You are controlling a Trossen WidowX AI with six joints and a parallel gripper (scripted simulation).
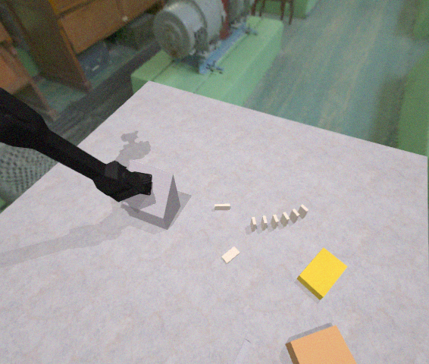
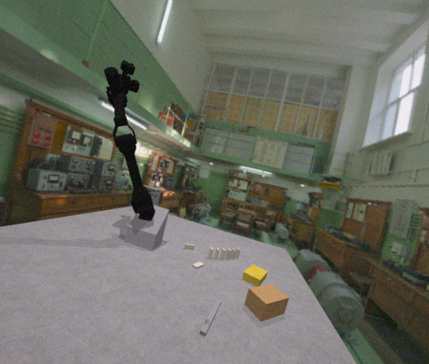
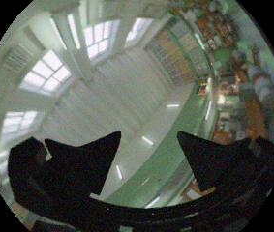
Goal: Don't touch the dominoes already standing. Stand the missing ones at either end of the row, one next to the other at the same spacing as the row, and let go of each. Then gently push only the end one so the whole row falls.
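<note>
- Claw (image 3: 148, 145): fingers wide apart, nothing between them; the wrist view shows ceiling, windows, walls and equipment, no table, so it points upward, raised well above the table (image 1: 245, 136).
- Row (image 1: 278, 218): six dominoes standing, at about 3 o'clock from the arm in the top view.
- Two loose dominoes lie flat, one (image 1: 221, 206) at 9 o'clock of the row, the other (image 1: 230, 254) at 7 o'clock.
- Step: judged not begun; next, swing down over a flat domino and grip it.
- Hard to make out: which flat face is up; orange block (image 1: 318, 346) cut off.
</note>
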